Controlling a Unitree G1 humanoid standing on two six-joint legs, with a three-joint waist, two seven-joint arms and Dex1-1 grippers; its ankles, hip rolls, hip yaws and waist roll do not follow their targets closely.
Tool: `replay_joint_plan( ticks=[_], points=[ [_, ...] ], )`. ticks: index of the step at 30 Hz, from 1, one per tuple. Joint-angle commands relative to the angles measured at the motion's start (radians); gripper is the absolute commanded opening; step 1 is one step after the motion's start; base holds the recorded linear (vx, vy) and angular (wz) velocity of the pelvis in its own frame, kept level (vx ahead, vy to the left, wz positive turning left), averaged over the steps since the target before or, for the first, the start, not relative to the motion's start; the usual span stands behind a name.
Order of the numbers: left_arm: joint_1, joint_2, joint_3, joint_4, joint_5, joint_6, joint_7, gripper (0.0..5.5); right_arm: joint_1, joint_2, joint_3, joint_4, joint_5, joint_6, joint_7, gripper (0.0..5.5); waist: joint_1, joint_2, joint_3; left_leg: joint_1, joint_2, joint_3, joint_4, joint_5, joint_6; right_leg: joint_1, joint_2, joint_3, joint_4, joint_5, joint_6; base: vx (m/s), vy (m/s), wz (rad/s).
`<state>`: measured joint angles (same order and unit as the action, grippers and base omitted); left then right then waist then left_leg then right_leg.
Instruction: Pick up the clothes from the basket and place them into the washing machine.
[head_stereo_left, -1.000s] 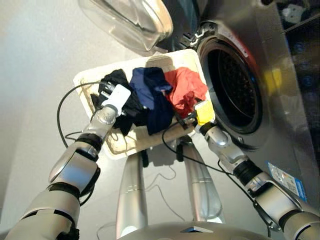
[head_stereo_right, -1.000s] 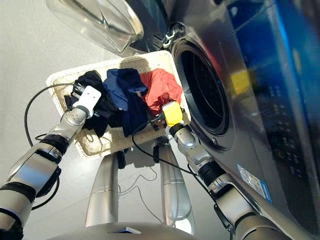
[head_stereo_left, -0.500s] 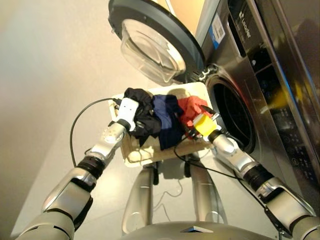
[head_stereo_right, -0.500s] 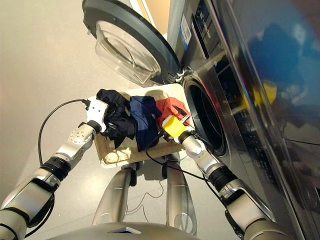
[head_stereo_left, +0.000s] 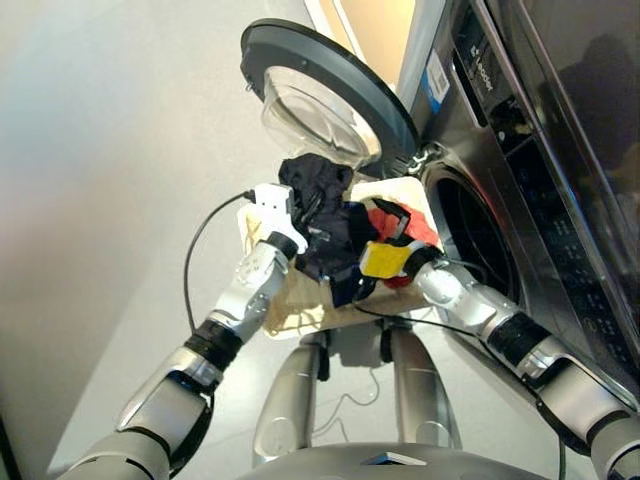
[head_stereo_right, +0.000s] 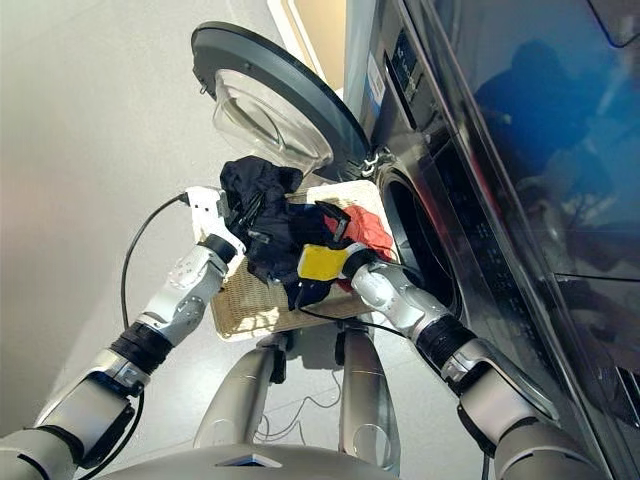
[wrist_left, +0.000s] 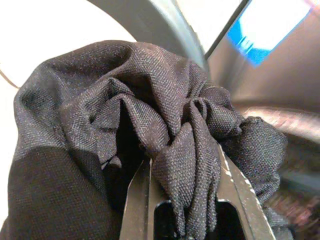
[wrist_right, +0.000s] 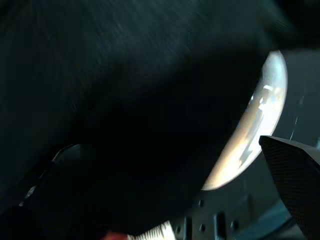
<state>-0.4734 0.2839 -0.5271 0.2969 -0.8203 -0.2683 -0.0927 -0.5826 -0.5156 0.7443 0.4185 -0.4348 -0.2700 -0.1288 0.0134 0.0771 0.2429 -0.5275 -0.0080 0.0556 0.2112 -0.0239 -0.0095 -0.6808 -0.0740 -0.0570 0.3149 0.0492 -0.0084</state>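
Since a second earlier only the left arm had come up off the basket (head_stereo_left: 300, 300) with cloth in tow; then the garments lay spread in it, now the black one hung bunched above it, so my read was the right gripper was still coming to the black garment and its grasp was next. Left gripper (wrist_left: 185, 200) was clamped on the black garment (head_stereo_left: 315, 180): the wrist view showed a fold pinched between its two fingers. Right gripper (head_stereo_left: 372, 235) sat against the navy garment (head_stereo_left: 330, 250) and the coral-red garment (head_stereo_left: 405, 222); its fingers showed above the cloth, open. The bundle hung at about 9 o'clock of the washing machine (head_stereo_left: 480, 240) opening, near but not in. Porthole door (head_stereo_left: 325, 100) stood open beyond, at 11 o'clock of the bundle.
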Motion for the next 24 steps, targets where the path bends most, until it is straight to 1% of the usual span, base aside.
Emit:
replay_joint_plan(
  ticks=[1,3,7,8,9,10,11,13,18,20,24],
  points=[
    [0.000,-0.034,-0.033,-0.109,-0.076,-0.040,-0.016,0.00,-0.048,0.048,0.037,-0.044,-0.032,-0.031,-0.043,5.50,0.005,0.022,-0.077,-0.047,-0.039,-0.011,0.018,0.023,0.021,0.072,0.010,-0.020,-0.078,0.015,0.070,0.000,0.000,0.000],
    [-0.003,-0.059,-0.055,-0.132,-0.119,-0.039,-0.013,0.00,-0.066,0.073,0.040,-0.015,-0.032,-0.022,-0.060,5.50,0.009,0.023,-0.081,-0.050,-0.039,-0.013,0.018,0.024,0.022,0.070,0.011,-0.022,-0.079,0.015,0.069,0.000,0.000,0.000],
    [0.005,-0.084,-0.092,-0.179,-0.197,-0.030,-0.027,0.00,-0.086,0.112,0.022,0.026,-0.023,-0.007,-0.098,5.50,0.013,0.020,-0.086,-0.054,-0.041,-0.015,0.014,0.027,0.023,0.070,0.011,-0.028,-0.086,0.018,0.070,0.000,0.000,0.000],
    [0.004,-0.084,-0.102,-0.189,-0.208,-0.028,-0.026,0.00,-0.091,0.120,0.021,0.032,-0.023,-0.003,-0.108,4.81,0.014,0.019,-0.086,-0.054,-0.041,-0.016,0.012,0.028,0.022,0.073,0.011,-0.029,-0.090,0.019,0.070,0.000,0.000,0.000],
    [0.006,-0.081,-0.110,-0.199,-0.218,-0.022,-0.030,0.00,-0.097,0.128,0.017,0.039,-0.021,0.002,-0.115,3.36,0.015,0.017,-0.085,-0.056,-0.040,-0.018,0.011,0.028,0.022,0.072,0.011,-0.029,-0.089,0.020,0.070,0.000,0.000,0.000],
    [0.009,-0.079,-0.116,-0.207,-0.228,-0.022,-0.032,0.00,-0.100,0.133,0.013,0.042,-0.016,0.006,-0.121,1.49,0.016,0.016,-0.085,-0.057,-0.040,-0.019,0.012,0.029,0.022,0.070,0.011,-0.030,-0.089,0.020,0.070,0.000,0.000,0.000],
    [0.012,-0.076,-0.122,-0.213,-0.235,-0.018,-0.033,0.00,-0.105,0.134,0.009,0.040,-0.019,0.012,-0.128,0.00,0.016,0.014,-0.085,-0.058,-0.039,-0.020,0.010,0.029,0.022,0.069,0.012,-0.030,-0.090,0.020,0.070,0.000,0.000,0.000],
    [0.017,-0.073,-0.133,-0.217,-0.243,-0.015,-0.035,0.00,-0.103,0.138,0.000,0.043,-0.014,0.015,-0.137,0.00,0.017,0.010,-0.086,-0.059,-0.039,-0.023,0.007,0.030,0.022,0.069,0.011,-0.031,-0.093,0.022,0.070,0.000,0.000,0.000],
    [0.020,-0.059,-0.128,-0.207,-0.227,-0.014,-0.028,0.00,-0.079,0.144,-0.037,0.047,0.018,0.024,-0.153,0.00,0.016,0.000,-0.083,-0.059,-0.038,-0.026,0.003,0.032,0.022,0.071,0.010,-0.037,-0.096,0.023,0.070,0.000,0.000,0.000],
    [0.029,-0.055,-0.119,-0.204,-0.224,-0.016,-0.026,5.50,-0.062,0.150,-0.057,0.059,0.036,0.026,-0.162,0.00,0.017,-0.003,-0.083,-0.060,-0.038,-0.026,0.004,0.033,0.023,0.071,0.009,-0.038,-0.097,0.025,0.070,0.000,0.000,0.000],
    [0.051,-0.042,-0.094,-0.197,-0.218,-0.019,-0.021,5.50,-0.027,0.160,-0.093,0.067,0.077,0.030,-0.172,0.00,0.017,-0.008,-0.084,-0.065,-0.037,-0.024,0.007,0.032,0.024,0.069,0.008,-0.040,-0.100,0.027,0.070,0.000,0.000,0.000]
  ],
)
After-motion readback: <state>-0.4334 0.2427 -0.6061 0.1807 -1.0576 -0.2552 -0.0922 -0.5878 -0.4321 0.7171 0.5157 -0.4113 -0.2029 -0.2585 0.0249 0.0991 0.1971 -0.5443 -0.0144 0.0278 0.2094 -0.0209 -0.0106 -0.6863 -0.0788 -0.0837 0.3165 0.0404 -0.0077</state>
